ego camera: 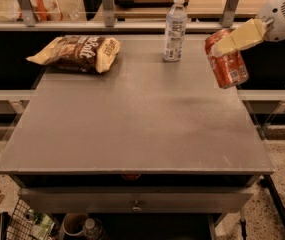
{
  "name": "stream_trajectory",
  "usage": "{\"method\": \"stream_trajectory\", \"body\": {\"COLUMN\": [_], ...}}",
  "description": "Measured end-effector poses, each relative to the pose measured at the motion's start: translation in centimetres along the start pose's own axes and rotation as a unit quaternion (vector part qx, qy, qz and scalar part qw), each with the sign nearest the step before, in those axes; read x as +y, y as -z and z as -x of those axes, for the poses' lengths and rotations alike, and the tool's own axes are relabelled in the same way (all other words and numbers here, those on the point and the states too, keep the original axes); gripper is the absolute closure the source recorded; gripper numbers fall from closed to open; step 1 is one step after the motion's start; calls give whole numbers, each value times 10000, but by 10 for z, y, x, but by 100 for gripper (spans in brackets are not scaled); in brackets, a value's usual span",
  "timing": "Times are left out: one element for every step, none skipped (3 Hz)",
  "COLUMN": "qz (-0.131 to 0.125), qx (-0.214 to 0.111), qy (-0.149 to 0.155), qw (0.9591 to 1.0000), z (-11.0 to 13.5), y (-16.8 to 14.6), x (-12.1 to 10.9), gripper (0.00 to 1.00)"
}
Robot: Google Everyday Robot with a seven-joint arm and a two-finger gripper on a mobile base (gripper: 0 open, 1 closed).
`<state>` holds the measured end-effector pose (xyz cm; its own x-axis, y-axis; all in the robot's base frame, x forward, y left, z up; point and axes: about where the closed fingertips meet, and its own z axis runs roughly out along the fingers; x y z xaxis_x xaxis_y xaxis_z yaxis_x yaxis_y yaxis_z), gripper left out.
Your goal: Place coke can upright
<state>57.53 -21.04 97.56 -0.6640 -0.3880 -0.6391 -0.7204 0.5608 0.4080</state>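
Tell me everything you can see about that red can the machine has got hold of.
The coke can is a small red-orange metal drink can with white markings. It hangs in the air over the right edge of the table, nearly upright, with its top tipped slightly left. The cream-coloured gripper, reaching in from the right, is clamped on its upper part. Nothing else touches it.

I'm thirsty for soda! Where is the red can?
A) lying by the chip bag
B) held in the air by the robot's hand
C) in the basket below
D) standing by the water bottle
B: the hand, over the right edge of the table, grips the coke can up off its top.
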Motion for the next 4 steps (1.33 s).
{"method": "stream_trajectory", "body": {"qz": [579, 579, 475, 189], "qx": [-768, -768, -1033, -1681], "qy": [430, 430, 429, 778], "qw": [9944, 9944, 9926, 9825], "z": [8, 8, 7, 1], "y": [11, 11, 7, 17], "x": [25, 25, 24, 46], "gripper": [100, 100, 100, 100]}}
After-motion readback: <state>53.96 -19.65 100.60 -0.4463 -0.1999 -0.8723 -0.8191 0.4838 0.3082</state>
